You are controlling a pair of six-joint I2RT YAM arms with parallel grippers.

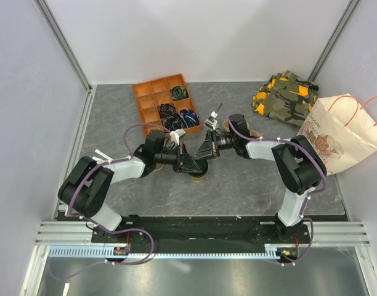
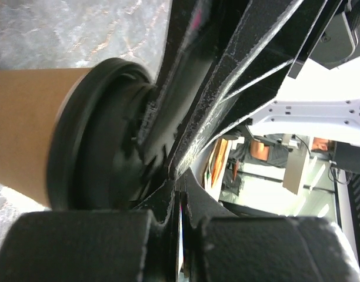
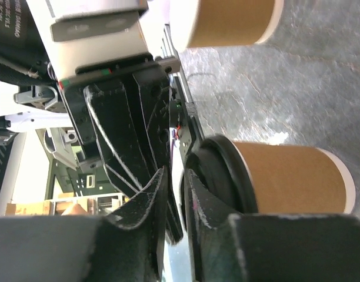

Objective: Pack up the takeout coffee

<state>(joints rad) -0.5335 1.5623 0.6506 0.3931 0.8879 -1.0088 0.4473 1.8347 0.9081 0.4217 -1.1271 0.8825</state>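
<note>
Top view first: both arms reach in to the middle of the grey counter (image 1: 250,185) and their tips meet right above the takeout coffee (image 1: 198,173). The cup stands upright on the counter, mostly hidden under the left claw (image 1: 190,164) and the right claw (image 1: 205,154). At the back there's an orange divided tray (image 1: 144,92) with some rolled-up neckties in a few compartments. A camo cloth (image 1: 286,95) lies in the far right corner, and a paper bag (image 1: 336,135) with red handles stands upright by the right wall.

Left wrist cam: super close. The black lid (image 2: 103,147) and the tan side of the cup fill the left half. The left claw is closed all the way, fingers pressed together with nothing between them, tips just beside the lid. The right claw's black fingers cross diagonally right against that lid.

Right wrist cam: the right claw's fingers (image 3: 150,202) have only a narrow slit between them, and honestly I can't tell if anything is pinched in there. The lidded coffee sits just off the outer side of one finger, lid rim touching it or very nearly. A second tan cup (image 3: 227,20) stands further off on the counter
</note>
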